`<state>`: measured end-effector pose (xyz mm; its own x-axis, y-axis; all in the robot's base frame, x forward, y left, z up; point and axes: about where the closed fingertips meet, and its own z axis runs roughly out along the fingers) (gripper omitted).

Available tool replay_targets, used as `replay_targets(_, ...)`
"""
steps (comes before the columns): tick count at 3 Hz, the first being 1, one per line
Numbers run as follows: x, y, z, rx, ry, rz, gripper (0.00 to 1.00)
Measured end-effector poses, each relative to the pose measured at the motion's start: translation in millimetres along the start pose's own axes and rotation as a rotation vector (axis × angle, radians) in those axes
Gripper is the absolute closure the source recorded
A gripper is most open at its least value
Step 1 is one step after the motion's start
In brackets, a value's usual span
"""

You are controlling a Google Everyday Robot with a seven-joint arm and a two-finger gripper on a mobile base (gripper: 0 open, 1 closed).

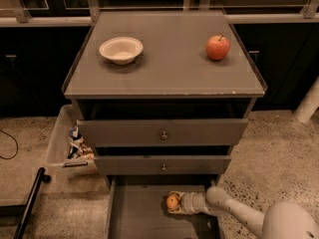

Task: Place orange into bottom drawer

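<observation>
The orange (172, 202) is small, round and orange-yellow, low over the grey floor of the pulled-out bottom drawer (137, 215). My gripper (173, 203) reaches in from the right over the drawer and is shut on the orange, fingers on either side of it. The pale arm runs from the lower right corner to the gripper. I cannot tell whether the orange touches the drawer floor.
A red apple (218, 47) and a white bowl (121, 49) sit on the cabinet top. Two upper drawers with brass knobs (163, 135) stand above. A bin with clutter (75, 144) hangs at the cabinet's left. A black bar (30, 203) lies on the floor, left.
</observation>
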<state>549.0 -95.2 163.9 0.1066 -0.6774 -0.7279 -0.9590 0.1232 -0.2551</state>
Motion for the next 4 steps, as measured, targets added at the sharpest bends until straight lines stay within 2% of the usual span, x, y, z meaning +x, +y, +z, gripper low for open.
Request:
replay_targets(1, 8.7, 6.0, 10.3, -0.021, 0.02, 0.007, 1.0)
replay_targets(2, 8.6, 6.1, 10.5, -0.021, 0.02, 0.007, 0.81)
replay_targets(4, 8.6, 6.1, 10.5, -0.021, 0.02, 0.007, 0.34)
